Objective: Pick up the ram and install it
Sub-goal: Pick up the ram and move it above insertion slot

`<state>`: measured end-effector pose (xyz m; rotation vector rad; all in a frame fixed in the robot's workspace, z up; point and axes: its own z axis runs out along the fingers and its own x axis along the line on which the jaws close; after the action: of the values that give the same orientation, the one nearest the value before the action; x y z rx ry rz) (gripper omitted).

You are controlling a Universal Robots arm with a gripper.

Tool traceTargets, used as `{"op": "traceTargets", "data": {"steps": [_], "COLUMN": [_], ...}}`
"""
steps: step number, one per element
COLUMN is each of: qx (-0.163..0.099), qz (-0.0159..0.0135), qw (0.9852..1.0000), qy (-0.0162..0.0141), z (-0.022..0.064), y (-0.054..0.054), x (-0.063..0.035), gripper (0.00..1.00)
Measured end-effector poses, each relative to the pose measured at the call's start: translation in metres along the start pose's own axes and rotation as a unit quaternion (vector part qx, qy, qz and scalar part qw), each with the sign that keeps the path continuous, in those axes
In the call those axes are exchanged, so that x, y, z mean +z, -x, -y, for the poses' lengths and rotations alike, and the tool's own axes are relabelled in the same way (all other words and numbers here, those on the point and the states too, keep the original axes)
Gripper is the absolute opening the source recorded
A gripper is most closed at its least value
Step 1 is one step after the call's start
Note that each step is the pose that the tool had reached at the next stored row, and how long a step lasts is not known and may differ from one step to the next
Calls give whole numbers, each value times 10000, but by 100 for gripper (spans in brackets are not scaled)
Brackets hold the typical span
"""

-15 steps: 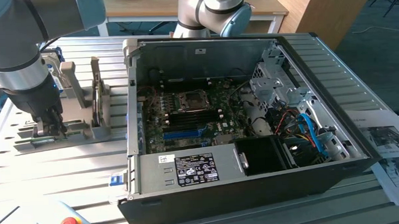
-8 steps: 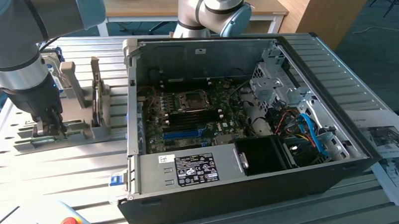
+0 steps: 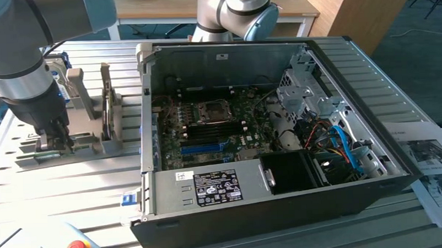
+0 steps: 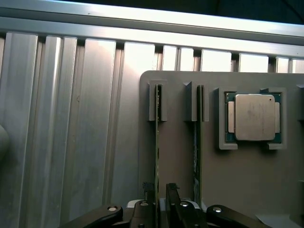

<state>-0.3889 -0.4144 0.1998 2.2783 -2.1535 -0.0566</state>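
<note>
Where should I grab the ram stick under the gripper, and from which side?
Pinch its two flat faces near the upper edge, coming straight down from above. The ram stands on edge in a slot of the grey holder, thin edge up, with a second stick close beside it.

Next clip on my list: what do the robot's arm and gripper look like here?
The arm is a silver metal tube with pale grey-blue joint covers, ending in a black wrist section. A further joint has the same silver body and a light-blue cap. The gripper is black, with slim fingers on hinged links fastened by round silver pins.
</note>
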Motion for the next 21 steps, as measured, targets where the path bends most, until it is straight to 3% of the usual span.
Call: {"op": "traceTargets", "data": {"steps": [11, 21], "qx": [-2, -1], "qz": [-1, -1], "qw": [10000, 10000], "qy": [-28, -30], "z": [-28, -29], "y": [1, 2], "x": [2, 2], "gripper": [24, 24]}}
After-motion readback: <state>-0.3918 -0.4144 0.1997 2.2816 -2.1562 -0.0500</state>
